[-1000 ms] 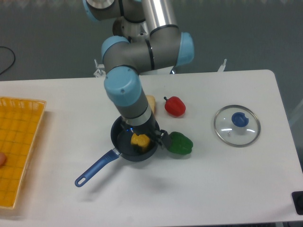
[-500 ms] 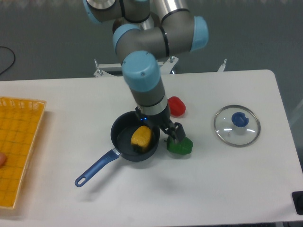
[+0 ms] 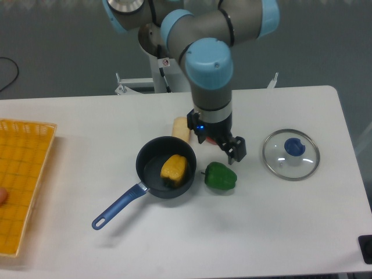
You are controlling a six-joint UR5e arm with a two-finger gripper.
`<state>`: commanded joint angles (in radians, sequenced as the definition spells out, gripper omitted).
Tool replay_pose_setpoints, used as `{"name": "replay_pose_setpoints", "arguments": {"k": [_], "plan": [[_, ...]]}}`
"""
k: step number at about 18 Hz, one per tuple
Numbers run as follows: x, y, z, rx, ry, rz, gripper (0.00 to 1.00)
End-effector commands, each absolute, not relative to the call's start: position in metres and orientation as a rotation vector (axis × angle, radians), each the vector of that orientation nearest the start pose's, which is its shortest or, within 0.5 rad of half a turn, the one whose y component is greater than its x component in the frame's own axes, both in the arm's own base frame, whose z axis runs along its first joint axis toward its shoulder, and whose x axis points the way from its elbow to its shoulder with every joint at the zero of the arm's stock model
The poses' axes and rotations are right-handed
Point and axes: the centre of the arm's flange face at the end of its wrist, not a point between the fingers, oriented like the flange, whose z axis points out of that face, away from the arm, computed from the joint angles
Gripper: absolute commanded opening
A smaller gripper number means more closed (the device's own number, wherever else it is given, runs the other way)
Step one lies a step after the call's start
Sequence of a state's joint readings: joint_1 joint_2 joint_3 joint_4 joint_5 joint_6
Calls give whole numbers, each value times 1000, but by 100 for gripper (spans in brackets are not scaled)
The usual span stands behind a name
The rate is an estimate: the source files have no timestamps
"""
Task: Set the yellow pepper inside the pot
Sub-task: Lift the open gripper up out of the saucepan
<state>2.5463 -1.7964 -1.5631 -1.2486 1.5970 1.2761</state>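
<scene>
White table (image 3: 261, 232) holds the pot (image 3: 150, 160) with the yellow pepper (image 3: 174, 168) inside.

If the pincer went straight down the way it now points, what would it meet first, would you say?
Probably the red pepper, mostly hidden beneath the pincer, or bare table beside it. Depth is hard to judge from this one view. The green pepper sits nearer the camera.

three peppers (image 3: 174, 168) (image 3: 221, 176), one pot (image 3: 149, 158), one lid (image 3: 290, 154), one basket (image 3: 23, 174)
</scene>
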Motion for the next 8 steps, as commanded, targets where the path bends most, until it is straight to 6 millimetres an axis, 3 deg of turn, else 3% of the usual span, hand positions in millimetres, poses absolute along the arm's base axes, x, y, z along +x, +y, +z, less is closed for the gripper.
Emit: {"name": "replay_pose_setpoints", "arguments": {"k": [8], "plan": [[-433,411,405,-3062,428,148,100]]}}
